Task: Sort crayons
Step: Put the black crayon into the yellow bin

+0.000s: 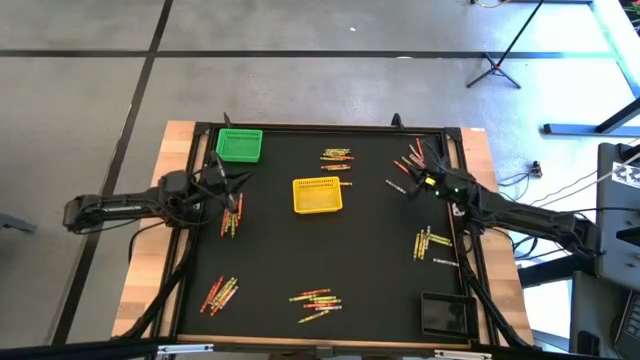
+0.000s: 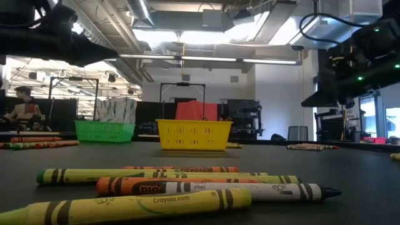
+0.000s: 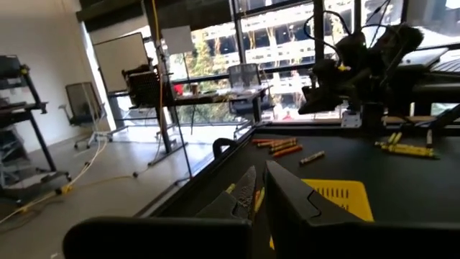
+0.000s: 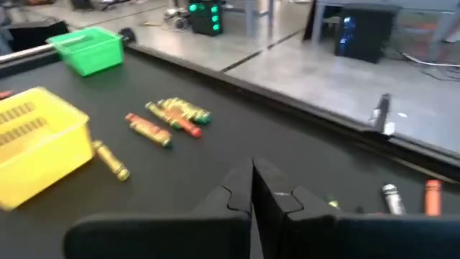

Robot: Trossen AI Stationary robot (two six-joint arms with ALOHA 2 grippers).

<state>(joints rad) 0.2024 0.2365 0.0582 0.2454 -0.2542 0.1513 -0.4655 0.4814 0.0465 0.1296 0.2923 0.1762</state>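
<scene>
The crayons (image 1: 316, 299) lie scattered in small clusters over the black table (image 1: 270, 260): one bunch at the lower middle of the high view, another at lower left (image 1: 220, 293), a group at the right edge (image 1: 432, 245), one at upper middle (image 1: 337, 156), and a few by each arm. None sits in a basket as far as I can see. The green basket (image 1: 239, 145) stands in the upper left, the yellow basket (image 1: 317, 195) near the centre, the black basket (image 1: 446, 315) in the lower right corner.

The left pincer (image 1: 228, 188) is clenched, hovering at the left beside a crayon bunch; whether it grips anything I cannot tell. The right pincer (image 1: 418, 172) is clenched too, over the upper right by loose crayons, with nothing visible between its fingers.
</scene>
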